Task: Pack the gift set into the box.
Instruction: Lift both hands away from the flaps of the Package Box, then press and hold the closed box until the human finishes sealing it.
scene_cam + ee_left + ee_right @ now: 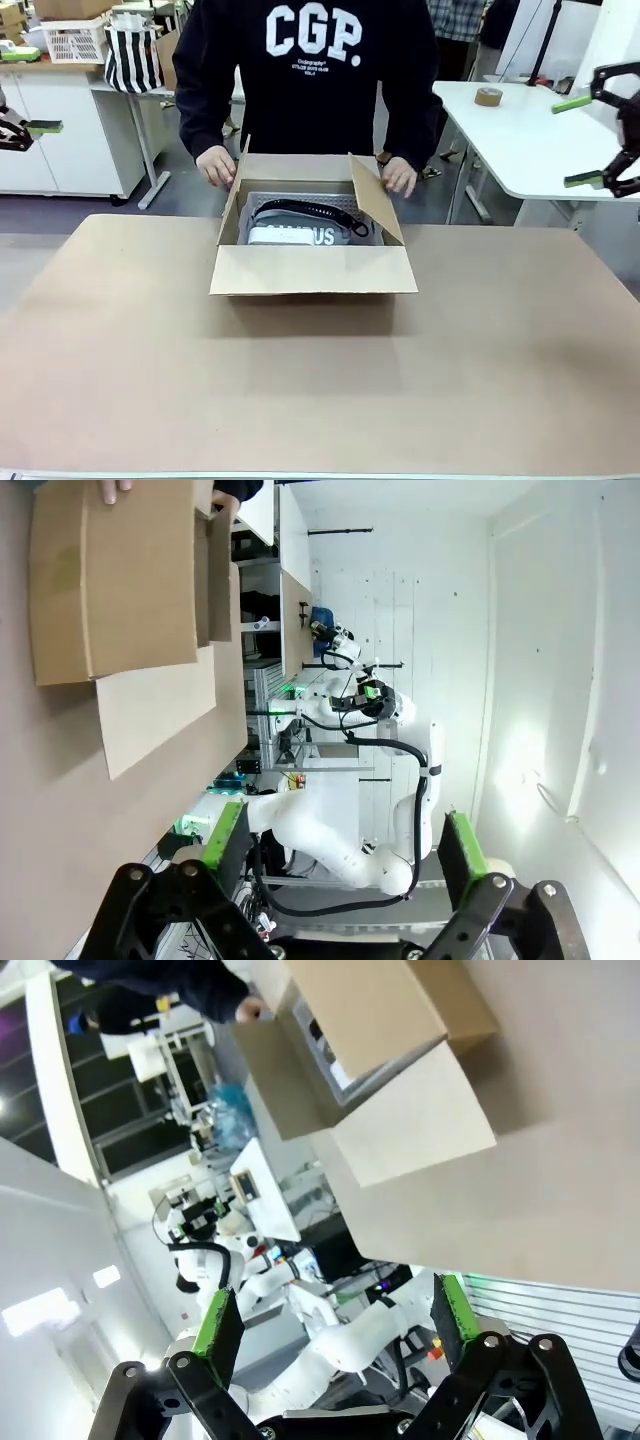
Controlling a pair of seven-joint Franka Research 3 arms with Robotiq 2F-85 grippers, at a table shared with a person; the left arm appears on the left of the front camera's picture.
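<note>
A brown cardboard box (312, 270) is seen at the middle of a tan table (320, 390), with all four flaps open: the near flap is folded down toward the camera and the left flap stands about upright, while the right flap leans inward. The gift set (300, 236) is seen lying flat inside the box, on the bottom. It is dark, with bold pale lettering along its near edge, of which only the ending "MPUS" can be read. A black looped strap (310, 211) is laid across it. At the box's far side, one hand (215, 165) of a person is placed by the left flap and the other hand (400, 177) by the right flap. The left gripper (343, 840) and the right gripper (580, 142) are held above the table's sides, well apart from the box, each with its jaws spread wide and nothing between them.
</note>
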